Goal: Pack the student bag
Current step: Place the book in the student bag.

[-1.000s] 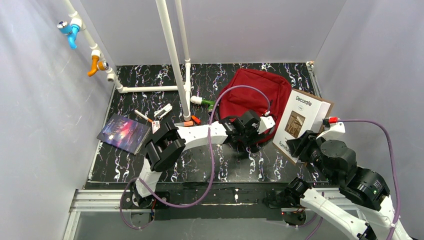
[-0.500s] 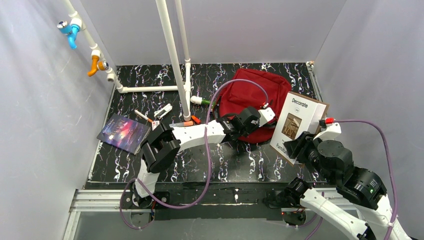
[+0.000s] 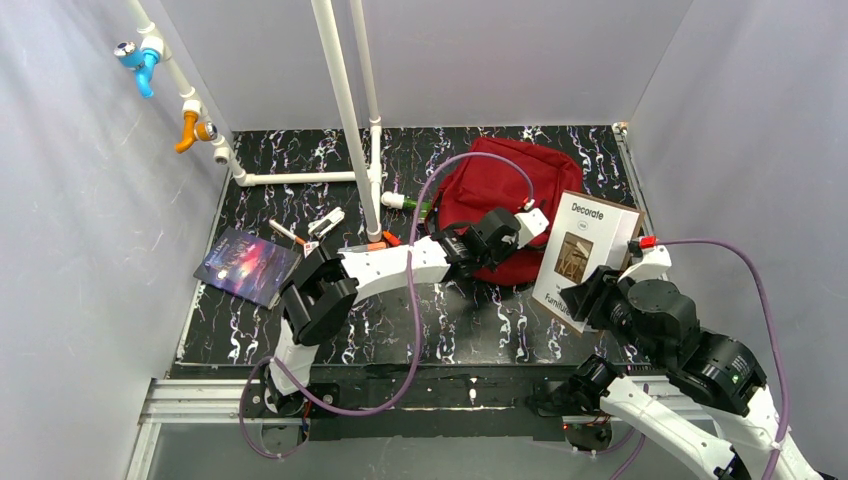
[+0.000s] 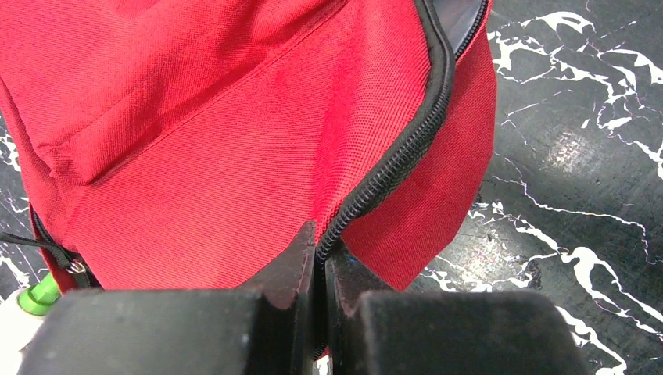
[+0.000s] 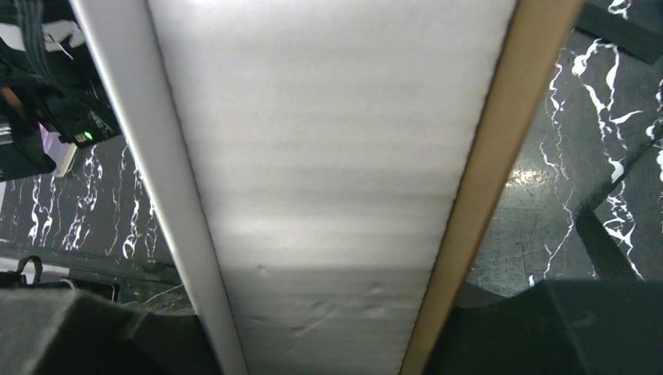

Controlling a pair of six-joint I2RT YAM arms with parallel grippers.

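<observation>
The student bag (image 3: 510,185) lies on the far right part of the dark marbled surface (image 3: 480,320), near the back wall. The left pincer (image 4: 320,262) is pressed together on the bag's near edge, pinching it right at the black zipper (image 4: 406,148), with red fabric on both sides of the fingers. The right pincer (image 5: 322,332) pinches a white book (image 3: 583,258) titled "Decorate", held tilted just beside the bag's right side. 1 dark book (image 3: 247,263) lies flat at the far left.

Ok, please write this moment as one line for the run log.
left gripper: shut on bag at zipper | right gripper: shut on book, held up beside bag | packing: book not yet in bag
</observation>
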